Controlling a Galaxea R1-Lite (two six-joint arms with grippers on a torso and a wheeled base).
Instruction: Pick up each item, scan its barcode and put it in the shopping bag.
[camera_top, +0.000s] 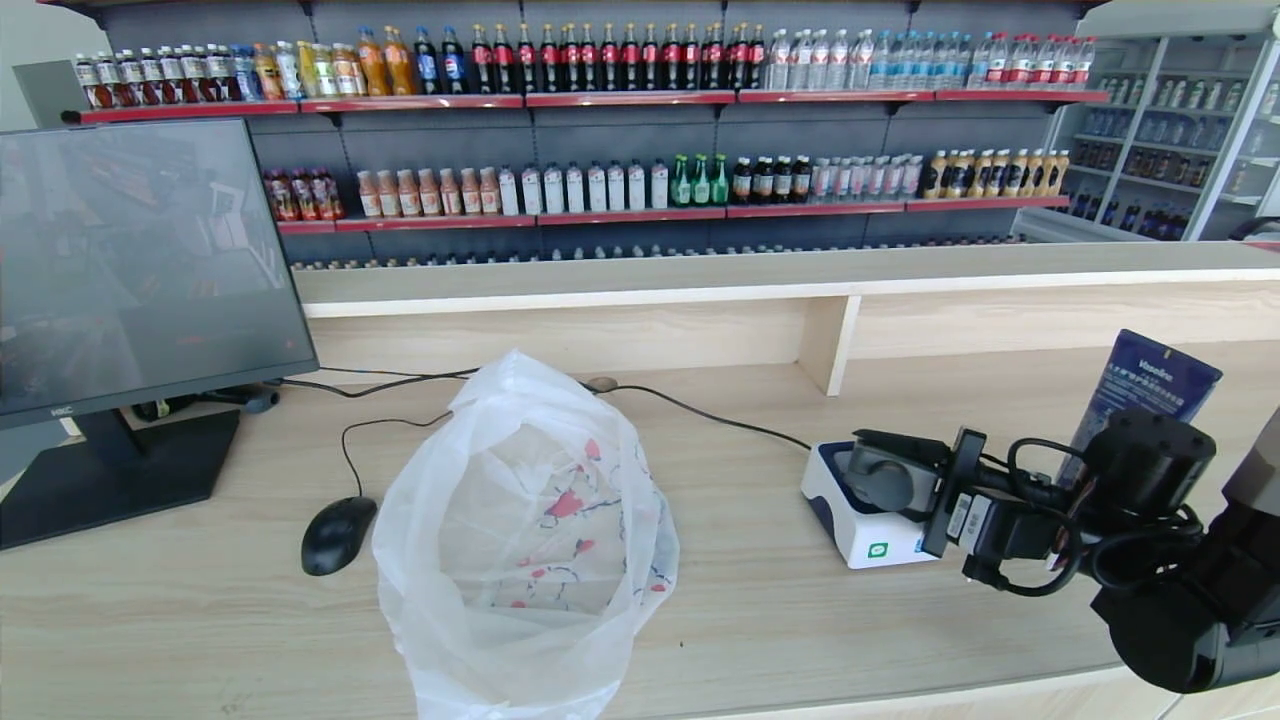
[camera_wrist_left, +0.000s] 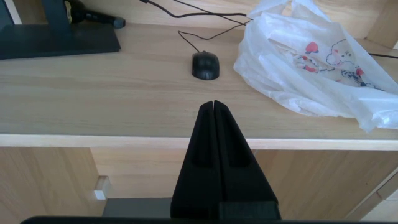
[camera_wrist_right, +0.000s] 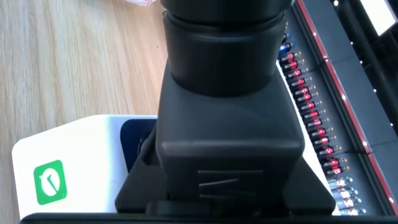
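Hard-to-see stuff first: the right gripper (camera_top: 880, 462) is over the barcode scanner (camera_top: 862, 540), pinching a dark grey bottle (camera_top: 885, 482). From the right wrist that bottle (camera_wrist_right: 224, 93) blocks nearly everything, so the fingers are mostly buried behind it and I can't make out any barcode. Past it there's just a corner of the scanner (camera_wrist_right: 68, 168), white with a green logo. The flat blue package (camera_top: 1145, 385) standing behind the right arm is partly covered by the arm. There's also a small black object by the monitor (camera_top: 140, 260) that I can't identify. The left gripper (camera_wrist_left: 213, 109) hangs just off the counter's near edge, its black wedge fingers pressed flat together with nothing in them. The shopping bag (camera_top: 520, 520) is thin, crinkly, see-through white plastic with red and blue prints. It sits mid-counter with its mouth gaping upward, and from the left wrist the bag (camera_wrist_left: 311, 62) looks slumped and lumpy. The counter (camera_top: 200, 620) is pale wood grain, smooth and flat. A glossy black mouse (camera_top: 338, 533) sits just beside the bag, between it and the monitor base, and a thin black cable (camera_top: 700, 410) runs behind the bag toward the scanner. There's open wood between the bag and the scanner, and a bare strip along the front edge. A raised ledge (camera_top: 760, 270) walls off the back.
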